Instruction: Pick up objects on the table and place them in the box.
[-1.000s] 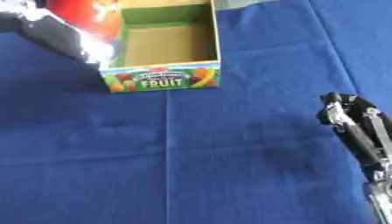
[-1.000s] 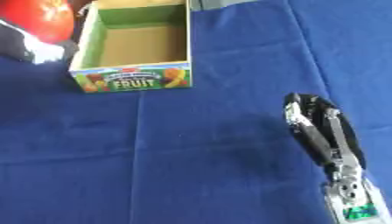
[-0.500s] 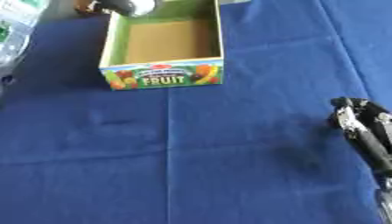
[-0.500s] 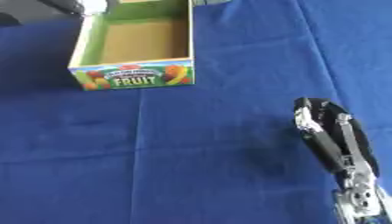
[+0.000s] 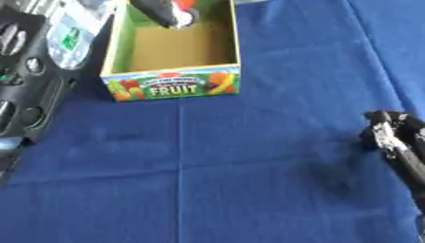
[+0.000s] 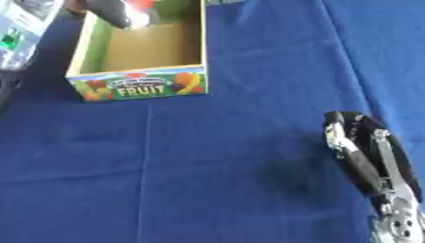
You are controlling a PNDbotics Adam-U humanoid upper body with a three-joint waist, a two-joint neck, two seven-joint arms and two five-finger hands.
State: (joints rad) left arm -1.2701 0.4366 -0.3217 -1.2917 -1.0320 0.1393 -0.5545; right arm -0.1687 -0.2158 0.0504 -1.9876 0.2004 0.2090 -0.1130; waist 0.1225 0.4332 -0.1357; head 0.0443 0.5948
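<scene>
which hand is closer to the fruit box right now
Left. The left hand is over the far end of the fruit box; the right hand rests well away, near the table's right edge.

fruit box (image 6: pixel 139 88) far left, right hand (image 6: pixel 358 151) near right

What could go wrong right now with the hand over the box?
The left hand hangs over the far end of the box with something red at its fingers, right at the picture's top edge. If released off-centre, it might strike the far wall and fall outside. The hand may also nudge the light cardboard box across the blue cloth.
</scene>
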